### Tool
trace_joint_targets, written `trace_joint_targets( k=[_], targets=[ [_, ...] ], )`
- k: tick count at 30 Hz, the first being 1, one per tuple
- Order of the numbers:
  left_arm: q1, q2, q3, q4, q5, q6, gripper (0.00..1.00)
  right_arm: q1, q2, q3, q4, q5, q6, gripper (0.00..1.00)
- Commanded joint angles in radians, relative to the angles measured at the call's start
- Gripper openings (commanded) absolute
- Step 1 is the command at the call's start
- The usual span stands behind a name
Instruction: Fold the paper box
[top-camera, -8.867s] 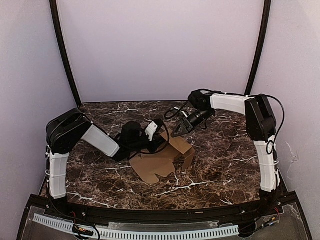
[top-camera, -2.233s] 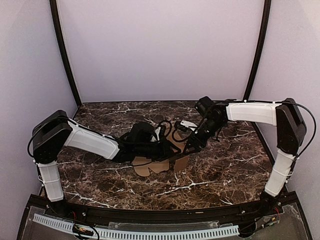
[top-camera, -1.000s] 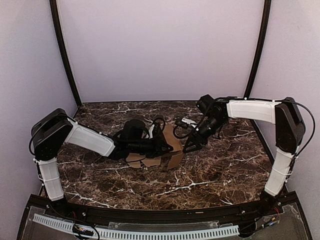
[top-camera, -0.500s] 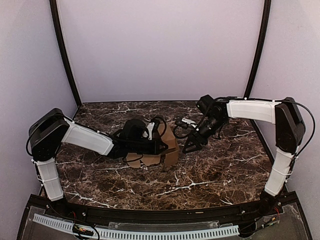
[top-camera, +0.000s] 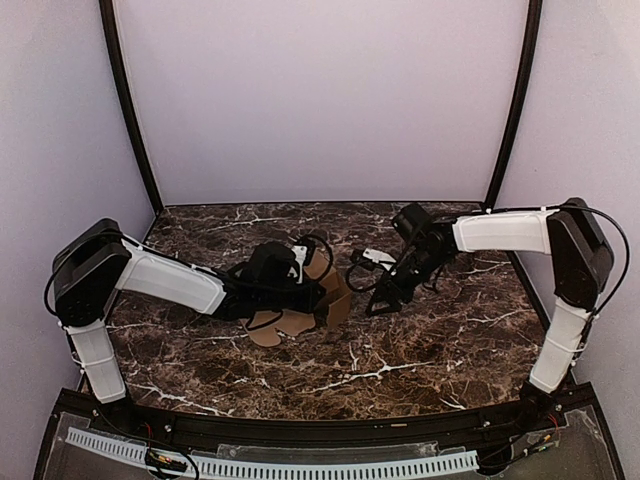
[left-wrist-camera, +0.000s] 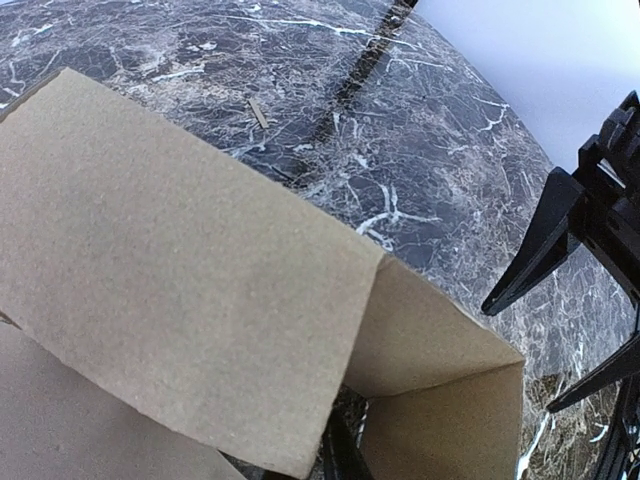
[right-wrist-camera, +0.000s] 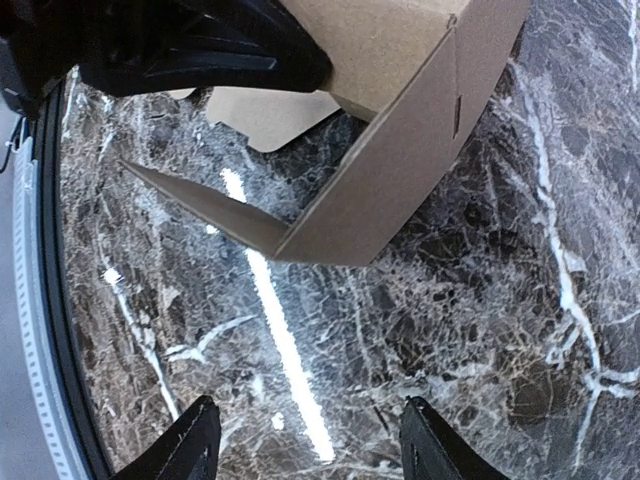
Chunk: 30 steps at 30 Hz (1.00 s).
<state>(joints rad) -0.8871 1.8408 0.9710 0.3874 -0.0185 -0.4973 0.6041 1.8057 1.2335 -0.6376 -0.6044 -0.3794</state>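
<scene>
Left hand (top-camera: 312, 291) clamped on paper box (top-camera: 336, 302). Box mid-tabletop (top-camera: 440, 340), panels partly folded up, rounded tabs low on near side. Right hand (right-wrist-camera: 308, 410) spread wide, holding nothing, just right of box, not touching.

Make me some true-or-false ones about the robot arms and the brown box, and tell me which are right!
1. The paper box is plain brown cardboard. True.
2. The right hand is squeezing the box. False: its fingers are spread open and the box sits ahead of them, not between them.
3. The table is dark with white marble veins. True.
4. The box is folded into a closed cube. False: its panels stand open and the rounded flaps stick out.
5. The left hand is on the box, and seems to be holding it up. True.
</scene>
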Motion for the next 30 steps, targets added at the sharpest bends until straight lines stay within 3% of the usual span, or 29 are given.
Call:
trace_joint_targets(
  k=[1, 7, 13, 27, 30],
  targets=[
    [-0.008, 0.007, 0.009, -0.087, -0.084, -0.027, 0.06, 0.030, 0.012, -0.014, 0.210, 0.111, 0.034, 0.61],
    [-0.016, -0.050, -0.011, -0.078, -0.081, -0.016, 0.16, 0.055, 0.062, 0.015, 0.305, 0.052, 0.057, 0.61],
    [-0.024, -0.137, 0.026, -0.258, -0.108, 0.020, 0.32, 0.059, 0.060, 0.014, 0.325, 0.050, 0.059, 0.61],
    [-0.054, -0.333, 0.093, -0.597, 0.030, 0.068, 0.44, 0.062, 0.069, 0.013, 0.334, 0.012, 0.088, 0.61],
    [-0.041, -0.394, 0.172, -0.703, -0.031, 0.161, 0.53, 0.062, 0.052, -0.011, 0.331, 0.008, 0.078, 0.61]
  ],
)
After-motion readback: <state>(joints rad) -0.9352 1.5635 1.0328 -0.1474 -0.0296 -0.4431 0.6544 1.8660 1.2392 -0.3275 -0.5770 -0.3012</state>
